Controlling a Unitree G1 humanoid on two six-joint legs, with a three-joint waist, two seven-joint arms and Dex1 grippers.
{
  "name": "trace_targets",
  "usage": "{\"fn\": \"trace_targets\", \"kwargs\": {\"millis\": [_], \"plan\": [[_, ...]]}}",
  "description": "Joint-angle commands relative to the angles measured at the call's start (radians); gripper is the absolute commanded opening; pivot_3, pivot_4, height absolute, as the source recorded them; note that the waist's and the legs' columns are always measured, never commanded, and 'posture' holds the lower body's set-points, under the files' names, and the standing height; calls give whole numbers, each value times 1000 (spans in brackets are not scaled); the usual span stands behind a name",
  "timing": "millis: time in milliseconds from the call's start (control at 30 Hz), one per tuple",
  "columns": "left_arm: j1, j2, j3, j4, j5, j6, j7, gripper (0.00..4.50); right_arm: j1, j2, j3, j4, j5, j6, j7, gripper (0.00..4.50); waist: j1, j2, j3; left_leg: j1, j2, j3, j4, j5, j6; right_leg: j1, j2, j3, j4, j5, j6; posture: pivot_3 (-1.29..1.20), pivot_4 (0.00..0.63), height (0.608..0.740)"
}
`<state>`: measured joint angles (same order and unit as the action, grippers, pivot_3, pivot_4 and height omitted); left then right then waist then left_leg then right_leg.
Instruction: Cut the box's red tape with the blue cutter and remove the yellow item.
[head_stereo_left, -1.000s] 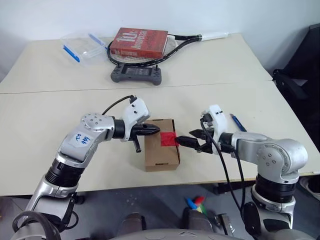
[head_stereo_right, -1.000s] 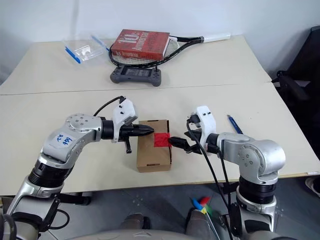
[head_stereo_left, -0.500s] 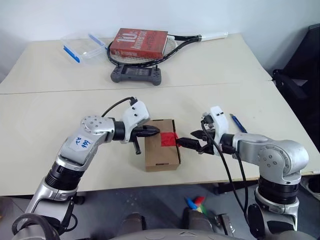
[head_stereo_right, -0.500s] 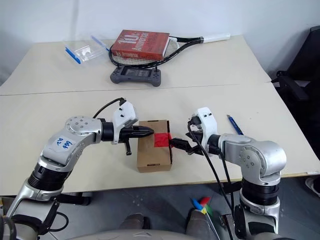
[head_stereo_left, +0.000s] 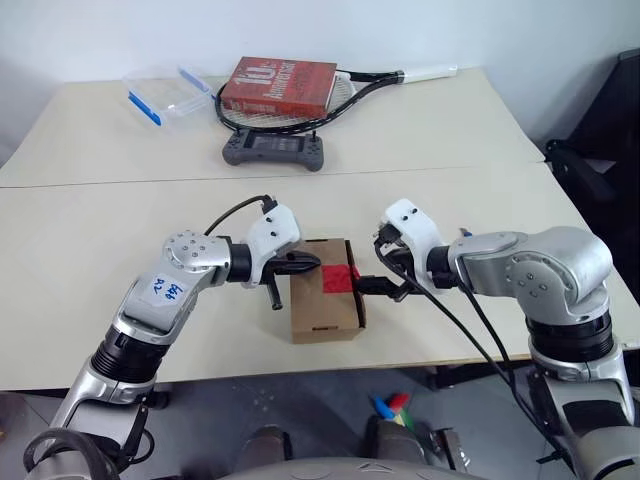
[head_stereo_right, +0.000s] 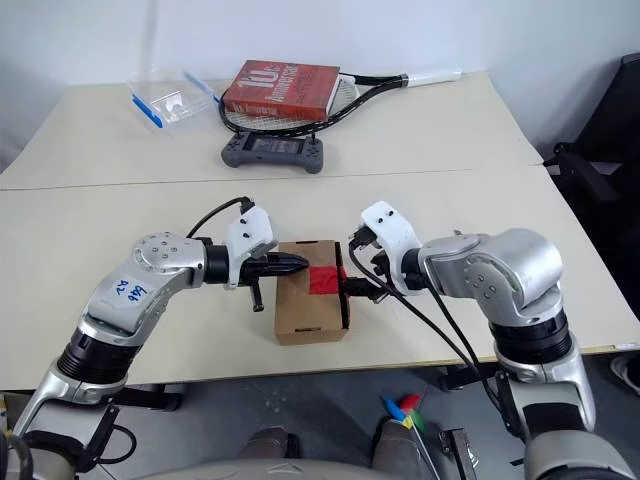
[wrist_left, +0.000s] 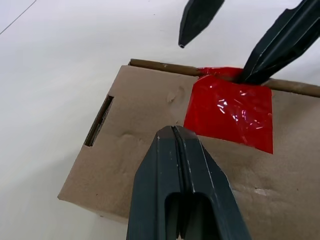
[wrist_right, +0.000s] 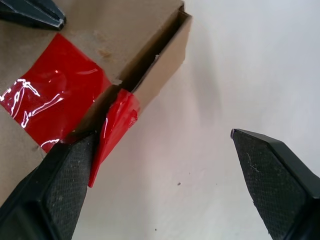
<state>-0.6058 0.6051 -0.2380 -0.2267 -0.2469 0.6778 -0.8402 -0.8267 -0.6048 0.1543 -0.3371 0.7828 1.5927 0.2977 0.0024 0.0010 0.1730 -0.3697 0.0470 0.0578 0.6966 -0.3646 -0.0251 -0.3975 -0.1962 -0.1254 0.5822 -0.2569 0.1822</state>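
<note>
The brown cardboard box (head_stereo_left: 322, 310) lies on the near table (head_stereo_left: 90, 240) between my two grippers. The red tape (head_stereo_left: 340, 278) covers its top near the right edge, and its end (wrist_right: 117, 120) folds down over a gap at the flap. My left gripper (head_stereo_left: 312, 264) is shut and holds nothing, hovering over the box top just left of the tape. My right gripper (head_stereo_left: 372, 288) is open at the box's right edge. One finger (wrist_right: 55, 190) touches the tape at the flap gap; the other (wrist_right: 275, 170) is over bare table. The blue cutter's tip shows behind my right arm, and the yellow item is out of view.
On the far table lie a red book (head_stereo_left: 278, 85), a racket (head_stereo_left: 395, 75), a grey game controller (head_stereo_left: 272, 150) and a clear container with blue clips (head_stereo_left: 165, 92). A seam (head_stereo_left: 120, 183) divides the two tables. Black cables trail from both wrists.
My right arm has swung its elbow up and rolled the wrist, with the open gripper staying at the box's right edge by the tape. The left gripper and the box have not moved.
</note>
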Motion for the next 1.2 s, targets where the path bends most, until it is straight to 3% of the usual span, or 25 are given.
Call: {"fn": "trace_targets", "kwargs": {"millis": [33, 433, 600, 700, 833, 900, 1000, 1200], "plan": [[43, 7, -52, 3, 27, 11, -11, 0, -23, -62, 62, 35, 82, 22, -18, 4443, 0, 0, 0, 0, 0, 0, 0, 0, 0, 0, 0, 0, 0, 0, 0, 0, 150, 740], [68, -6, -47, -14, 28, 27, 21, 0, -26, -88, 114, 180, 70, 22, -52, 4443, 9, -2, -2, 0, 0, 0, 0, 0, 0, 1, 0, 0, -1, 0, 0, 0, 150, 740], [70, -13, -45, -17, 29, 33, 33, 0, 9, -1, 78, 139, 21, 22, -108, 4443, 4, -3, -3, 0, 0, 0, 1, 0, 0, 1, 0, 0, -1, 0, 0, 0, 150, 740], [71, -10, -43, -22, 27, 37, 33, 0, 31, -21, 133, 57, -75, -31, -125, 4443, 2, -4, -4, 1, 0, 0, 2, 0, 0, 1, 0, 0, 0, 0, 0, 0, 150, 740], [76, -11, -40, -27, 26, 42, 38, 0, 52, -170, 349, -59, -288, -269, -97, 4443, 2, -4, -4, 0, 0, 0, 1, 0, 0, 1, 0, 0, 0, 0, 0, 0, 150, 740], [78, -12, -39, -32, 25, 46, 40, 0, 73, -188, 359, -78, -340, -331, -96, 4443, 2, -4, -4, 0, 0, 0, 1, 0, 0, 1, 0, 0, -1, 0, 0, 0, 150, 740], [81, -12, -39, -38, 23, 50, 42, 0, 114, -183, 312, -102, -360, -377, -69, 4443, 0, -5, -4, 1, 0, 0, 2, 0, 0, 1, 0, 0, -1, 0, 0, 0, 150, 740], [85, -8, -34, -44, 20, 53, 43, 0, 164, -129, -77, 41, -141, -154, 101, 4443, 7, -4, -4, 0, 0, 0, 2, 0, 0, 1, 0, 0, -1, 0, 0, 0, 150, 740]]}}
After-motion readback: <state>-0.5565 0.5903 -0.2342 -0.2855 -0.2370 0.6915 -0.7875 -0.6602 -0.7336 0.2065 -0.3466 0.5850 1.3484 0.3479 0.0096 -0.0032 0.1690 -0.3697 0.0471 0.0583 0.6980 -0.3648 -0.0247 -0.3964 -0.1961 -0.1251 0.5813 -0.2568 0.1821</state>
